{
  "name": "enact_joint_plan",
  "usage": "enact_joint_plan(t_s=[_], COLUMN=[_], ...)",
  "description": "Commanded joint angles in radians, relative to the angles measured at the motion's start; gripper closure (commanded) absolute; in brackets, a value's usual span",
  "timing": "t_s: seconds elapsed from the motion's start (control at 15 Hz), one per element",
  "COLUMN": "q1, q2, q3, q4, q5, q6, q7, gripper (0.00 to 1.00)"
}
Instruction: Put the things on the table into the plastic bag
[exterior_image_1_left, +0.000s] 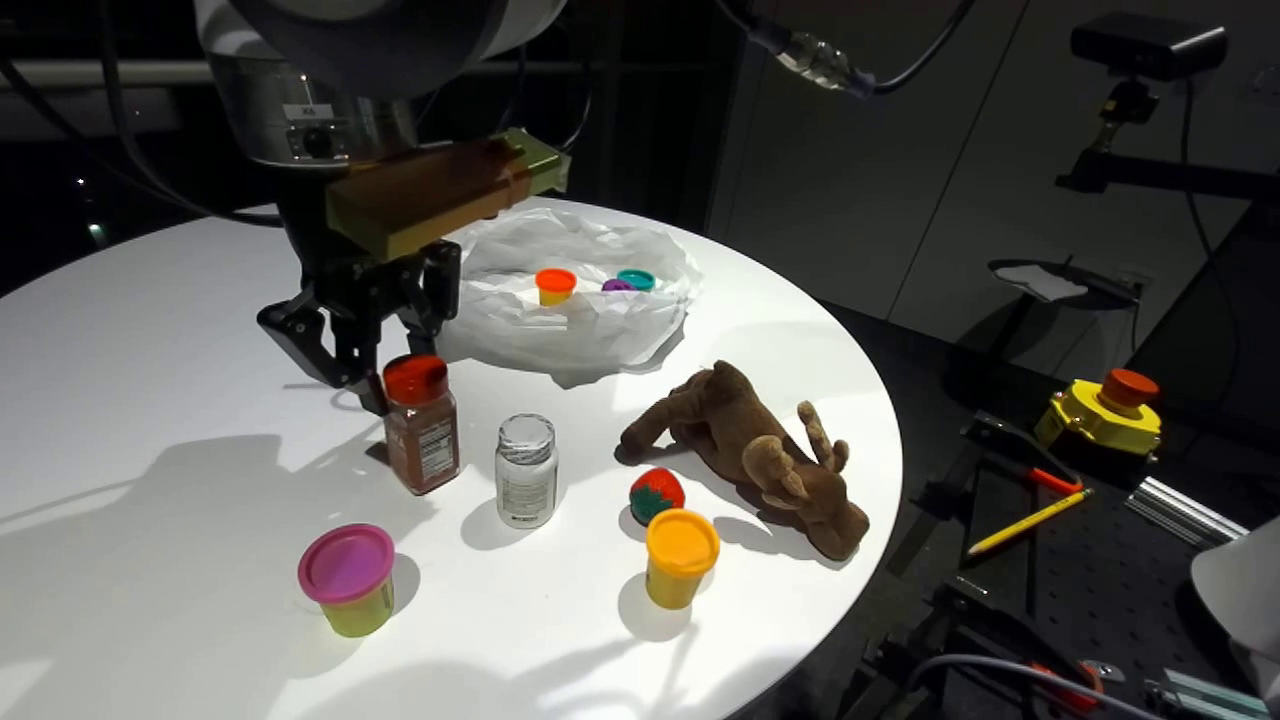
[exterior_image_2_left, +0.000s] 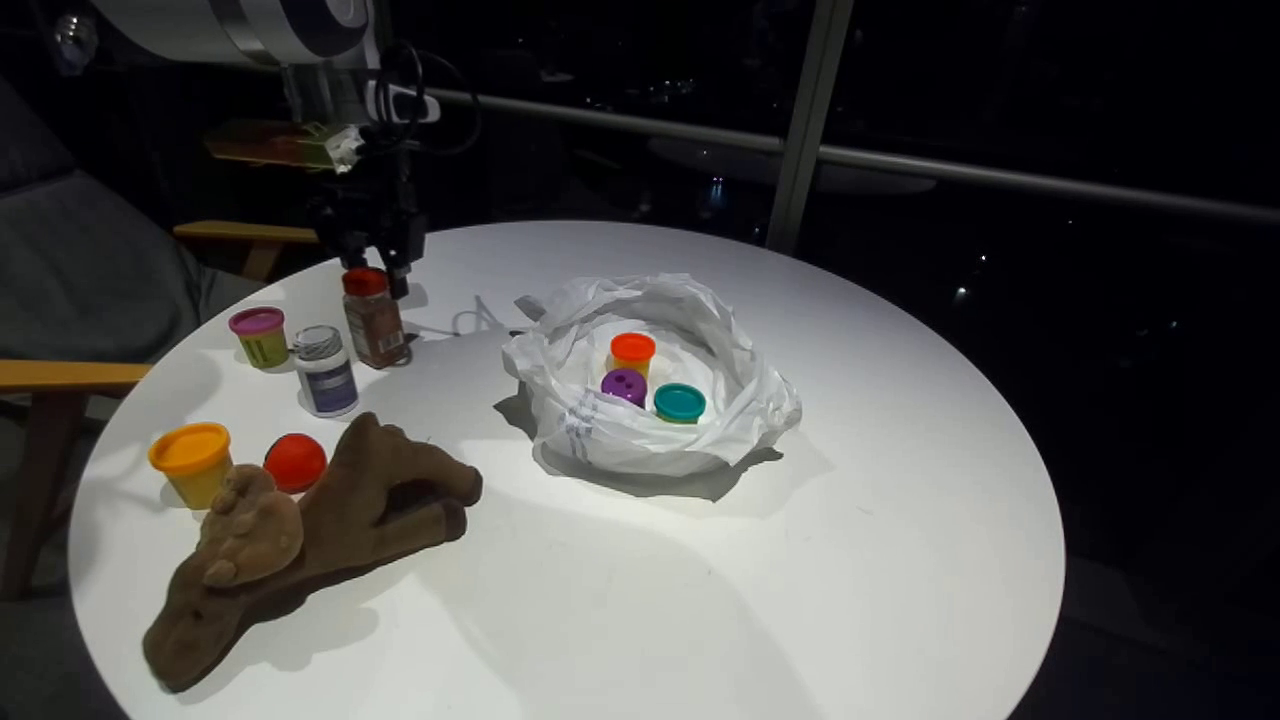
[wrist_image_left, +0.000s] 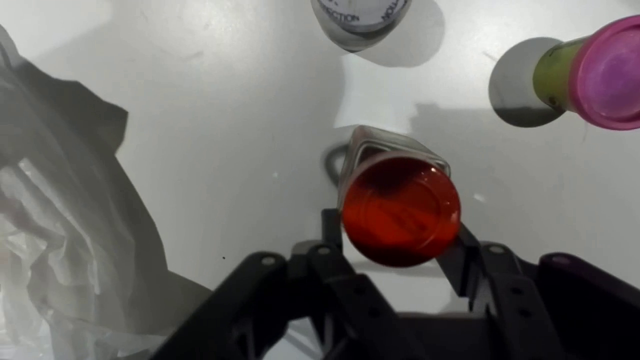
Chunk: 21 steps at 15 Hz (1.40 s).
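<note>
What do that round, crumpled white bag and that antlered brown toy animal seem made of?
Round crumpled white plastic bag: likely thin film, slightly glossy; crisp wrinkles and glints suggest it.
Antlered brown plush animal: probably fabric, matte; its surface looks velvety. Filling hidden.

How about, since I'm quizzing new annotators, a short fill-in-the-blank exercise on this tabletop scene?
The gripper is at the square jar, whose lid is ____.
Along with a teal lid and an orange lid, a ____ rounded thing shows inside the plastic bag.
In both exterior views the white bottle stands ____ the square jar and the strawberry toy.
Of the plush animal and the white bottle, the one nearer the gripper is the ____.

Missing words: red; purple; between; white bottle
</note>
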Motion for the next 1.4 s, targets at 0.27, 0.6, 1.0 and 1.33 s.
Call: enact_joint_plan(t_s=[0.27,0.6,1.0,1.33], q1=[0.024,-0.008,-0.099,-0.179], q2=[-0.068,-0.037,0.043,0.119], q3=[-0.06,-0.107,-0.14,-0.135], q4=[0.106,0.279,0.398,0.448], q5=[-0.073,-0.176,-0.2,-0.143], q6=[-0.263,-0.402,-0.35,-0.24], q7=[0.108,0.113,0.085,0.069], gripper=[0.76,0.76,0.76,0.76])
